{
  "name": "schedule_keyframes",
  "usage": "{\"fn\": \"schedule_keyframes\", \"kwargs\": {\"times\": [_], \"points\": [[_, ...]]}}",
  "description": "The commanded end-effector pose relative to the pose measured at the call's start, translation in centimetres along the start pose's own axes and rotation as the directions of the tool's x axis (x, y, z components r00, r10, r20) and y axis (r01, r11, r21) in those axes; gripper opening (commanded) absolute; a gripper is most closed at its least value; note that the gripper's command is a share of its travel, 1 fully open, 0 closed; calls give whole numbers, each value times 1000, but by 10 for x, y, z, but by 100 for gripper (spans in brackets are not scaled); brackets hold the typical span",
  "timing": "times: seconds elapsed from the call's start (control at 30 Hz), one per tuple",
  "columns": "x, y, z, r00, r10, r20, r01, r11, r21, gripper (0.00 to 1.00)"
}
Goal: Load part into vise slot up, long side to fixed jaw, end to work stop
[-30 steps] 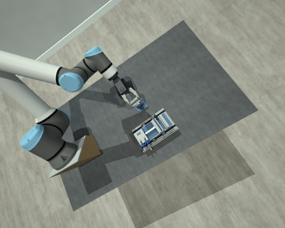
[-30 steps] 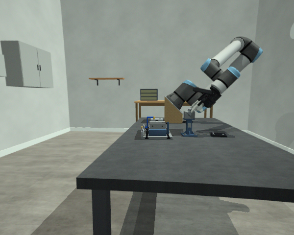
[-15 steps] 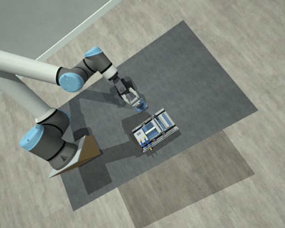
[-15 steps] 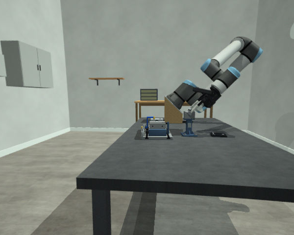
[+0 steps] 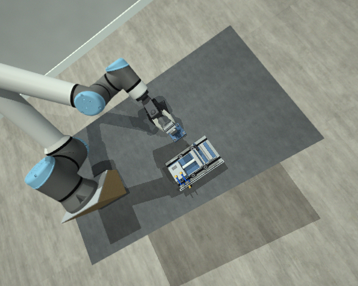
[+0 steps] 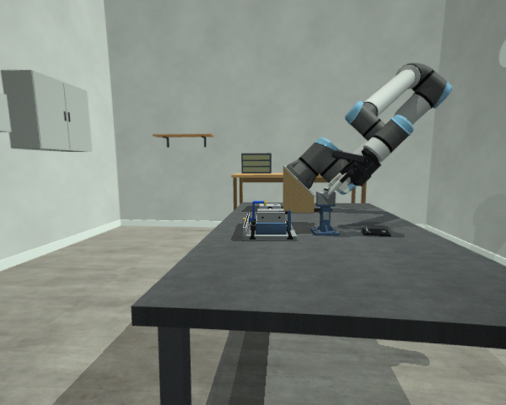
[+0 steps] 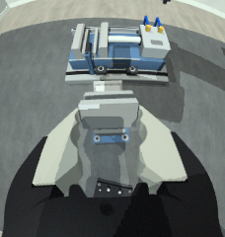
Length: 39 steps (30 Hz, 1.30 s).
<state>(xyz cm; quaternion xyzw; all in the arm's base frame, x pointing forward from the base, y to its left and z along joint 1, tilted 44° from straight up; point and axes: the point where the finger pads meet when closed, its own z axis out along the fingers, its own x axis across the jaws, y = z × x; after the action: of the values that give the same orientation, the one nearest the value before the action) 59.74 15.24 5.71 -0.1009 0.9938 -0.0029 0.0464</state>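
Observation:
The light grey part (image 7: 109, 110) (image 5: 167, 124) is between the fingertips of my gripper (image 7: 109, 107) (image 5: 170, 127) (image 6: 331, 190), which is shut on it. The part is right at the grey V-block (image 6: 325, 199) on its blue stand (image 6: 321, 215). Whether it rests fully in the V is hidden, and I cannot tell which way its slot faces. The vise (image 5: 189, 162) (image 6: 271, 228) (image 7: 80, 63) stands beside the stand, open, with no part between its jaws. The fixed jaw (image 7: 78, 40) is at its left end in the wrist view, and the moving jaw (image 7: 104, 40) is on the white rod.
A black plate (image 6: 376, 231) lies on the table on the other side of the stand from the vise, with no block on it. Blue hoses (image 5: 178, 180) (image 6: 254, 210) rise at the vise's cylinder end. The brown arm base (image 5: 113, 187) (image 6: 298, 198) stands behind the vise in the exterior view.

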Motion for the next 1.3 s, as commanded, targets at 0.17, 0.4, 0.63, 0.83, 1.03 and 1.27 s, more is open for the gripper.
{"fn": "schedule_keyframes", "kwargs": {"times": [0.17,0.4,0.63,0.83,1.03,1.27], "points": [[-1,0,0,1000,0,1,0,1000,0,0],[-1,0,0,1000,0,1,0,1000,0,0],[-1,0,0,1000,0,1,0,1000,0,51],[-1,0,0,1000,0,1,0,1000,0,51],[-1,0,0,1000,0,1,0,1000,0,51],[-1,0,0,1000,0,1,0,1000,0,51]]}}
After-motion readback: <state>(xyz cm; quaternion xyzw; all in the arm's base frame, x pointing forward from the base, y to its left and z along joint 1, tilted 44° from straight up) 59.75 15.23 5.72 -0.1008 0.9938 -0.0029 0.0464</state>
